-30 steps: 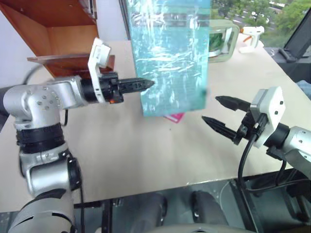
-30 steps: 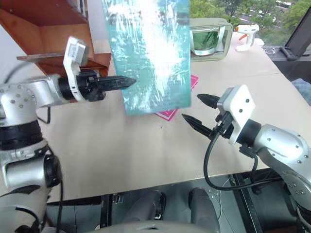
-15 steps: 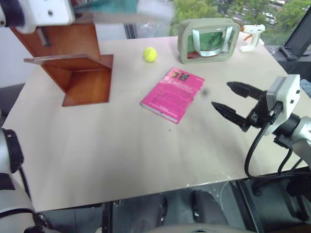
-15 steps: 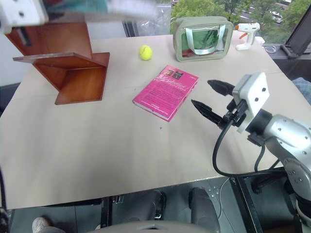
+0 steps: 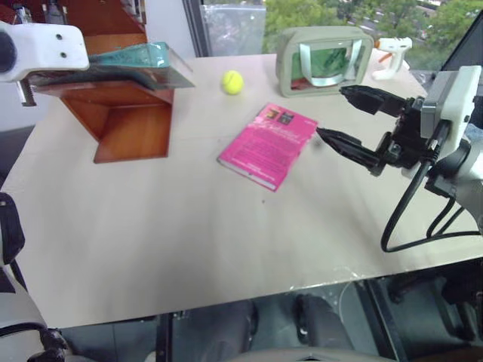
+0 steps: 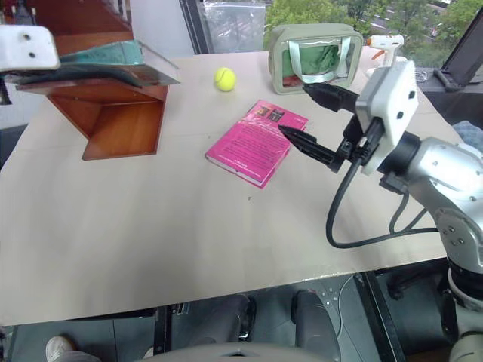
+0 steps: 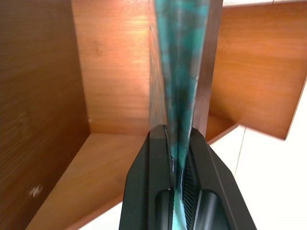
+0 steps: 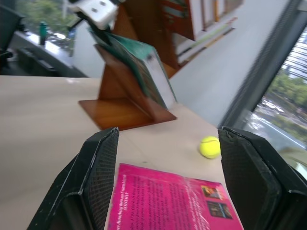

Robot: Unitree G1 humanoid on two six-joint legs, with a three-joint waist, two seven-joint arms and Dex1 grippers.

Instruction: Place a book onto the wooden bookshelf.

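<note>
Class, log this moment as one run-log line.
left tool: shut on teal book | book: flat over wooden bookshelf shelf | right tool: open, empty, above pink book

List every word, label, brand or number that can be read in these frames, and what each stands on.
Nothing can be read.
Pink book: lines of print and small pictures on its cover, too small and blurred.
Teal book: glare, no legible print.
Green pouch, tennis ball, wooden bookshelf: no text visible.
</note>
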